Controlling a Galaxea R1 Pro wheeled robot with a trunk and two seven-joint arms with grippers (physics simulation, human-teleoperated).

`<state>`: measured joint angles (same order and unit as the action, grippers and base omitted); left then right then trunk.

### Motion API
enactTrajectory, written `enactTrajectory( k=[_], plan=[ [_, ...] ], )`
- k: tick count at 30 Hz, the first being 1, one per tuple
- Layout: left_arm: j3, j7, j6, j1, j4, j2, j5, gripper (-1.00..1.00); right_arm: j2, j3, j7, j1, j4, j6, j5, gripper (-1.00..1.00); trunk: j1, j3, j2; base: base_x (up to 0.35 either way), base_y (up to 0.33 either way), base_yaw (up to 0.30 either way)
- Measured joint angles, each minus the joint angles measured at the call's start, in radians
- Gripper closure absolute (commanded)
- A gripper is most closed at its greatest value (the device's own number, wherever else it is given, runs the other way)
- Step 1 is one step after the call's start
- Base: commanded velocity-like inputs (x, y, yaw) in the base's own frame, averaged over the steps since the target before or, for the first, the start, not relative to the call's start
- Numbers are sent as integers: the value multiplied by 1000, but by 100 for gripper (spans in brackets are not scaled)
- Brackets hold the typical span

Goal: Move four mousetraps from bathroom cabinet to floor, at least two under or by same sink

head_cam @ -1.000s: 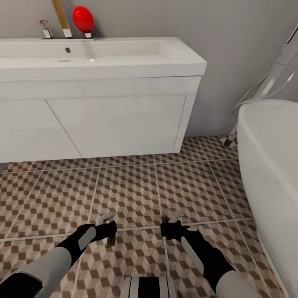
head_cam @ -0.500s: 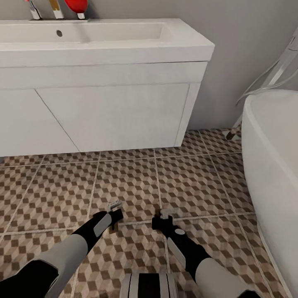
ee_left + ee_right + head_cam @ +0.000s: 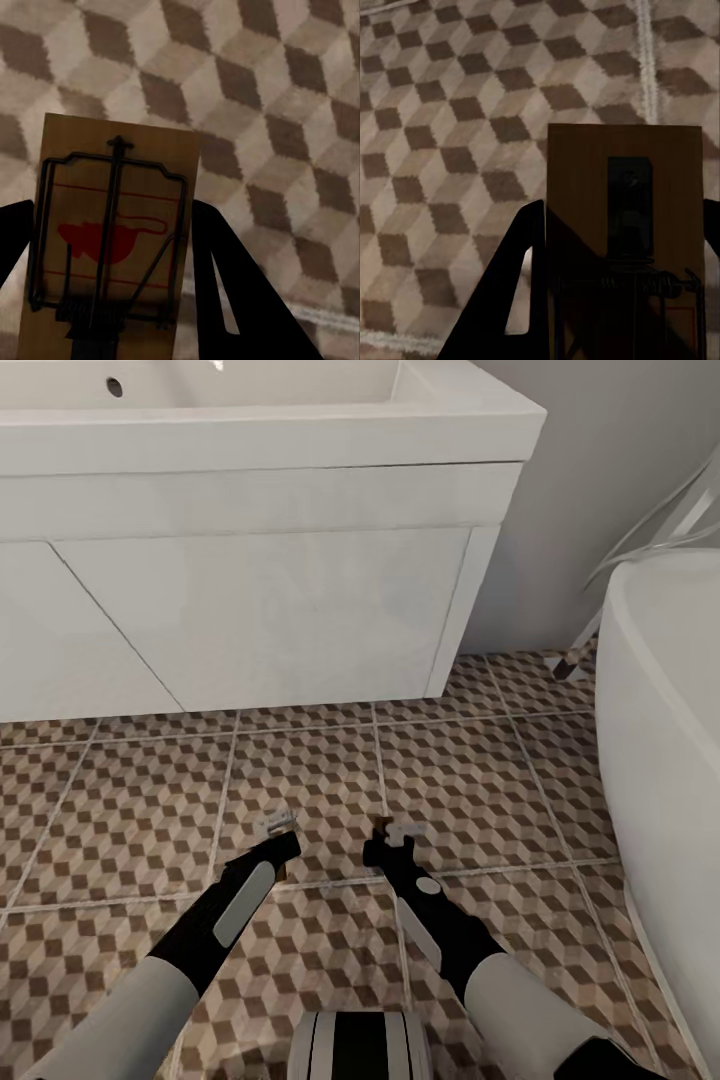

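My left gripper point(image 3: 278, 838) is shut on a mousetrap point(image 3: 112, 187), a tan wooden rectangle with a dark wire spring and a red mouse mark, held between black fingers point(image 3: 225, 285). A second mousetrap point(image 3: 622, 217) sits in my right gripper point(image 3: 390, 840), which is shut on it, dark finger point(image 3: 506, 307) beside it. Both grippers hang low over the cube-patterned bathroom floor point(image 3: 470, 780), a tile's length in front of the white floating vanity point(image 3: 260, 610) that carries the sink point(image 3: 300, 420). The cabinet is in view.
A white bathtub point(image 3: 670, 730) with a curved wall stands close at the right, and its hoses run up the grey wall. There is a shadowed gap under the vanity. My base point(image 3: 360, 1050) shows at the lower edge.
The head view has tilted down and moved closer to the vanity. Both arms have stretched forward toward it, each still holding its mousetrap.
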<state>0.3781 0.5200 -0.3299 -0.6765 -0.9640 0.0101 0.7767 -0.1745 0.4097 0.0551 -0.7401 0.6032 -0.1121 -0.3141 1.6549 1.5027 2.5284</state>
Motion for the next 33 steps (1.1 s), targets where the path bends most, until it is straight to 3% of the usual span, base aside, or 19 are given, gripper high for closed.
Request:
enactTrajectory(
  k=[5,6,9,10,13,15,21,24,29,33],
  plan=[
    [7,72,7,45,-44,7,-13,100,0,-2,0,44,134,-1,94,100,2,19,1,0,0,0],
    [8,99,16,62,-57,7,-41,100,0,-3,-1,66,166,-3,122,100,3,23,1,0,0,0],
    [8,127,41,89,-69,8,-116,100,6,-4,-3,91,197,-10,151,100,3,27,2,0,0,0],
    [7,133,58,106,-74,8,-164,100,12,-4,-5,105,209,-13,161,100,3,27,2,0,0,0],
    [8,140,83,127,-73,5,-232,100,26,-4,-6,123,222,-28,172,100,3,27,2,0,0,0],
    [12,141,93,133,-71,3,-258,100,32,-4,-7,129,225,-49,174,100,3,27,2,0,0,0],
    [61,156,192,171,-60,2,-398,100,41,-6,-8,159,237,-124,178,100,3,27,2,0,0,0],
    [70,154,215,189,-73,2,-429,100,53,-8,-8,179,279,-132,178,100,3,27,2,0,0,0],
    [79,129,233,207,-90,10,-458,100,130,-8,-15,217,416,-129,170,100,3,27,2,0,0,0],
    [80,103,242,210,-92,16,-466,100,148,-8,-18,224,446,-127,170,100,3,27,2,0,0,0]
  ],
)
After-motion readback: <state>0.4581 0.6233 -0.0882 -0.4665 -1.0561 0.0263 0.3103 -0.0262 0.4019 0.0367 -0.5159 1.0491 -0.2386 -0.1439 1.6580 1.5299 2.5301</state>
